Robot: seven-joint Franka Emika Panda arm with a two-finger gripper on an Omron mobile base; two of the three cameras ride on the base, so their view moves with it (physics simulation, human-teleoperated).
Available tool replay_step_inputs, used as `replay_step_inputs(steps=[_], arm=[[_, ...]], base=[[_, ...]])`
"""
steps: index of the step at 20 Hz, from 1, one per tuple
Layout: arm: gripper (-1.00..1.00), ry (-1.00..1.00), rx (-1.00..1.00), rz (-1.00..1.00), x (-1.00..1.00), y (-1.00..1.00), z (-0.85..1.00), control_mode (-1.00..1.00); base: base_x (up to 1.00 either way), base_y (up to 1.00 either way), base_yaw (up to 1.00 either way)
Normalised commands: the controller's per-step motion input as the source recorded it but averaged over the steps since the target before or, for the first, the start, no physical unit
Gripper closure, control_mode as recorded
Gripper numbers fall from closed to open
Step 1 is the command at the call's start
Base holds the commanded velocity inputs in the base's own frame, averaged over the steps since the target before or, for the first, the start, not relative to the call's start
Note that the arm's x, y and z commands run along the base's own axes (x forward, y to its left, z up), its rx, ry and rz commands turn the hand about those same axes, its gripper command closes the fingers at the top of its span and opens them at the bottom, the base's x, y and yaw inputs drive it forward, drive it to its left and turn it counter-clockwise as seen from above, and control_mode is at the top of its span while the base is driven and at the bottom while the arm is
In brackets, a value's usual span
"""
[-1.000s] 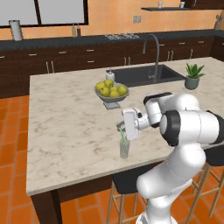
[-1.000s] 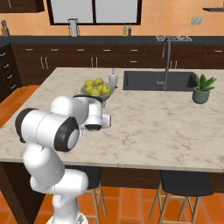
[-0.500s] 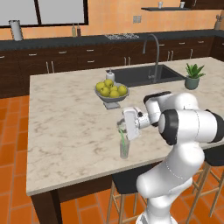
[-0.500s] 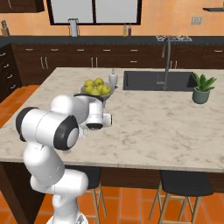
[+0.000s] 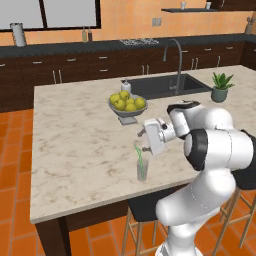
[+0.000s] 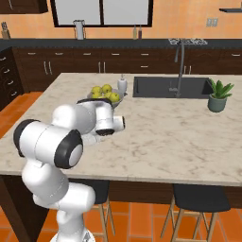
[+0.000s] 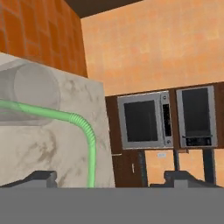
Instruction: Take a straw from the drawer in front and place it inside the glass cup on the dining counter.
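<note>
Thin light-green straw (image 5: 139, 160) seated in clear glass cup (image 5: 142, 170) — task judged done | gripper (image 5: 142, 140) spread, empty — near-right of beige marble dining counter (image 5: 75, 135).

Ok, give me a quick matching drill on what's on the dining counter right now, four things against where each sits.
Things:
1. straw
2. lemons
3. potted plant
4. gripper

Places:
A. by the counter's far right edge
B. in the fruit bowl
C. inside the glass cup
D. just above and beside the cup, jaws apart

Pairs: 1-C, 2-B, 3-A, 4-D
</note>
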Motion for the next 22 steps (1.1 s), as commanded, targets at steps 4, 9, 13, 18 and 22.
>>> replay_step_inputs(steps=[4, 9, 13, 18, 22], arm=[[-1.0, -0.33, -0.31, 0.0, -0.38, -0.19, 0.62, -1.0], [-1.0, -0.52, -0.43, 0.0, -0.91, 0.01, 0.99, -1.0], [-1.0, -0.43, -0.48, 0.0, -0.81, 0.17, 1.0, -1.0], [-1.0, -0.29, -0.52, 0.0, -0.76, 0.26, 0.71, -1.0], [-1.0, -0.09, -0.46, 0.0, -0.83, 0.15, 0.16, -1.0]], base=[[0.0, 0.0, 0.0], [0.0, 0.0, 0.0], [0.0, 0.0, 0.0], [0.0, 0.0, 0.0], [0.0, 0.0, 0.0]])
